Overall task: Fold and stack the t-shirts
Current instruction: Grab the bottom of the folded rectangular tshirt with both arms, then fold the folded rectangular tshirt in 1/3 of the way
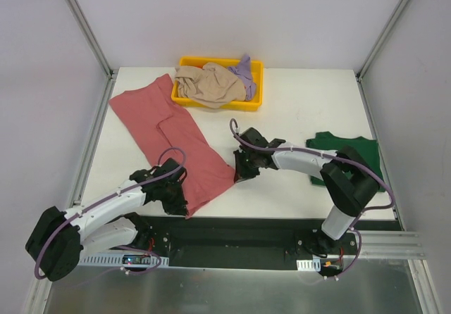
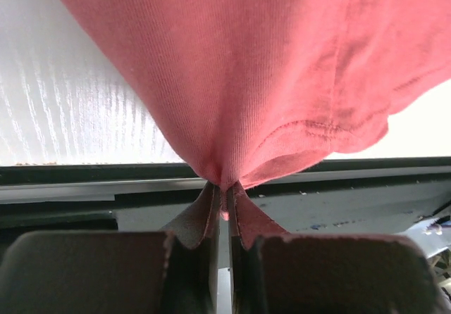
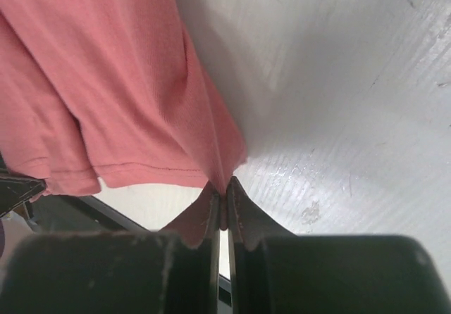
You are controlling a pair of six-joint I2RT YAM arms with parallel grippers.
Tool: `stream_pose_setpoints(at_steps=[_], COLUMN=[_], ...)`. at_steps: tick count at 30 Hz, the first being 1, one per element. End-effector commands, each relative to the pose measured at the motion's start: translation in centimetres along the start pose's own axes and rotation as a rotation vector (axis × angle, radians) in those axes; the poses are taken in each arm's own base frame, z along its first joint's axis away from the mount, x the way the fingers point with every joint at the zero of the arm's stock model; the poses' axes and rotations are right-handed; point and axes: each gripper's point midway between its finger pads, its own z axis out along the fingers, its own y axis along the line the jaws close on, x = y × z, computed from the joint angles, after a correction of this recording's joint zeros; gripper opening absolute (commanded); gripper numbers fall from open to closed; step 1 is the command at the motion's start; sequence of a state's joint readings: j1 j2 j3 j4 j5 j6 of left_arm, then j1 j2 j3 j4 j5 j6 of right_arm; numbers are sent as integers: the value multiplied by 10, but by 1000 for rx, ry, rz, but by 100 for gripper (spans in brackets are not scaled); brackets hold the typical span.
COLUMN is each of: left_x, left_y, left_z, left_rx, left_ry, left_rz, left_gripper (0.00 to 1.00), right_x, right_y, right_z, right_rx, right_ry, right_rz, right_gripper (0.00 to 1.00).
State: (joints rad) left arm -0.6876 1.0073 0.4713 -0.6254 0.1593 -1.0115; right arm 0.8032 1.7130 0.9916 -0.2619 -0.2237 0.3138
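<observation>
The rose-red t-shirt (image 1: 169, 134) lies spread in a long strip on the left of the white table (image 1: 282, 187). My left gripper (image 1: 180, 205) is shut on its near corner by the front edge; the left wrist view shows the red cloth (image 2: 268, 67) pinched between the fingers. My right gripper (image 1: 242, 173) is shut on the shirt's near right corner; the right wrist view shows the cloth (image 3: 120, 82) held in the jaws. The dark green t-shirt (image 1: 356, 155) lies folded at the right. The beige t-shirt (image 1: 208, 85) and the lavender t-shirt (image 1: 244, 71) sit crumpled in the tray.
A yellow plastic tray (image 1: 257, 103) stands at the back centre of the table. Metal frame posts rise at the back left (image 1: 84, 25) and back right (image 1: 391, 25). A black base rail (image 1: 232, 240) runs along the near edge.
</observation>
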Motion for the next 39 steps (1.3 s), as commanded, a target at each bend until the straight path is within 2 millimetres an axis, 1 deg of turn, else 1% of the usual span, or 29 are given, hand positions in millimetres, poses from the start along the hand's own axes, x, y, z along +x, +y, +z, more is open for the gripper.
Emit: stream_pose_setpoints(at_steps=[1,3,5,7,11,13,15,17,19,20,21,25,26,30,32,34,36,39], left_x=[-1,-9,-19,-32,-75,-99,-118,-136,-155,-164,-174,-207,-214,-238,-249,-259,-270,-284], left_y=[-12,-13,-18,-18,-12,-3,7,7,3,3,5,17,20,33,33,30,30,35], left_z=[-15,-20,-29,-39,-61,-71,-80,-87,-93,-95,-98,-112,-116,-131,-136,-133,-130,-127], left_rx=[58,49,40,8,-11,-22,-37,-28,-5,-2,-5,-48,-59,-101,-90,-70,-73,-85], left_ry=[-22,-62,-99,-152,-296,-361,-419,-470,-517,-539,-565,-644,-663,-748,-764,-762,-757,-735], left_rz=[-8,-9,-1,2,-82,-121,-167,-184,-195,-204,-216,-290,-300,-345,-350,-352,-342,-356], left_gripper=[0,0,0,0,0,0,0,0,0,0,0,0,0,0,0,0,0,0], right_x=[-9,-20,-36,-52,-82,-100,-122,-142,-163,-176,-185,-224,-231,-260,-272,-282,-294,-304], right_y=[30,45,58,66,89,101,117,127,138,143,146,157,157,163,165,169,176,177], right_z=[-24,-30,-37,-41,-41,-37,-36,-33,-29,-29,-25,-20,-16,-13,-10,-7,-9,5], right_rx=[-95,-130,-142,-142,-183,-208,-236,-255,-274,-284,-284,-284,-276,-287,-292,-297,-321,-329], right_ry=[-41,-68,-104,-133,-172,-201,-230,-255,-298,-325,-342,-431,-448,-522,-560,-596,-634,-657], right_rz=[-28,-52,-79,-99,-153,-181,-208,-218,-240,-252,-268,-308,-306,-313,-318,-329,-344,-366], right_gripper=[0,0,0,0,0,0,0,0,0,0,1,0,0,0,0,0,0,0])
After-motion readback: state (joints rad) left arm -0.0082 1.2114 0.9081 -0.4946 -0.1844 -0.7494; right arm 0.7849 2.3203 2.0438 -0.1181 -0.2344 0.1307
